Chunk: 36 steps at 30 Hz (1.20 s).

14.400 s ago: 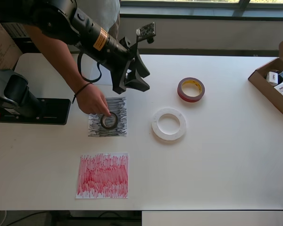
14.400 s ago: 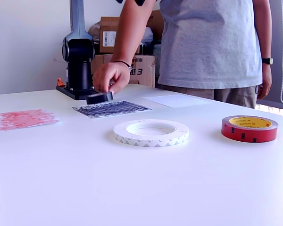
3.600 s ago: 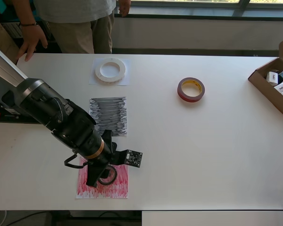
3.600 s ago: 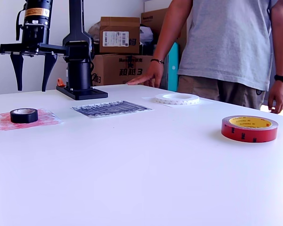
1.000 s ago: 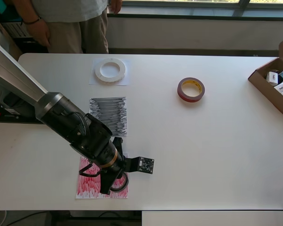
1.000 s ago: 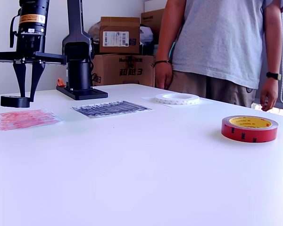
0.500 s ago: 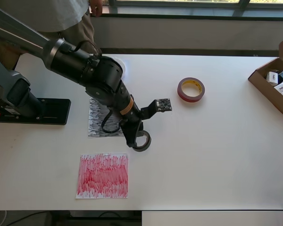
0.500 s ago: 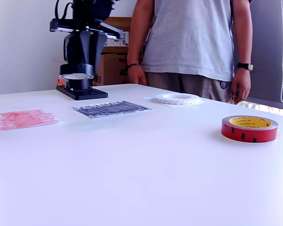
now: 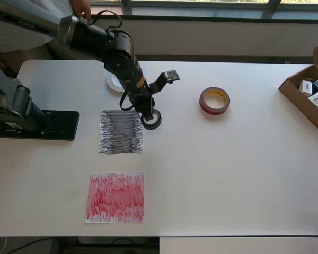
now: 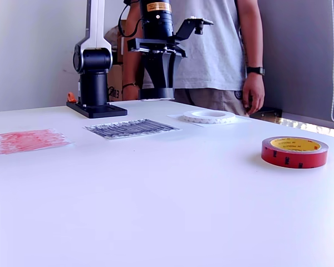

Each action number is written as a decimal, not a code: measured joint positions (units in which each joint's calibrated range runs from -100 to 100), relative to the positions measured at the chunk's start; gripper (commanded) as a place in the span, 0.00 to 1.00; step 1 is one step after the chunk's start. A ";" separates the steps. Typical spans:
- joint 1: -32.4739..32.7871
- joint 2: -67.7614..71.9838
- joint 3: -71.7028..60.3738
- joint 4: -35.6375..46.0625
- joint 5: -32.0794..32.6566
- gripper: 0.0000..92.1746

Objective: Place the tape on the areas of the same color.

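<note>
Your black two-fingered gripper (image 9: 150, 117) is clamped on the small black-grey roll of tape (image 9: 151, 120) and holds it in the air; in the exterior view the roll (image 10: 158, 93) hangs clear above the white tabletop (image 9: 228, 169). Seen from overhead, it sits just past the right edge of the black-grey scribbled paper sheet (image 9: 121, 131), near that sheet's upper right corner.

The large wide white ring of tape (image 10: 209, 117) lies flat on the plain white paper sheet (image 10: 185, 117) near the table's far edge, towards the far left corner in the overhead view, where your arm hides most of it. The dark red roll of tape with a yellowish core (image 9: 214, 100) lies flat on bare tabletop in the far half of the table, right of centre, well apart from every sheet. The red scribbled paper sheet (image 9: 115, 197) lies near the near edge, left of centre, with nothing on it.

At the right edge, an open brown cardboard box (image 9: 299, 92) holds several small dark-and-white packaged boxes (image 9: 316, 90); I can't give you a sure count.
</note>
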 measured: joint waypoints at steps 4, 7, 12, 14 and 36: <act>2.17 -3.62 2.06 -0.14 -0.66 0.00; 3.52 -7.25 5.23 -0.14 -0.77 0.00; 4.56 -13.74 11.63 0.09 -0.90 0.00; 4.56 -16.39 13.66 -0.06 -0.90 0.00; 2.07 -22.21 26.11 -10.87 -2.93 0.00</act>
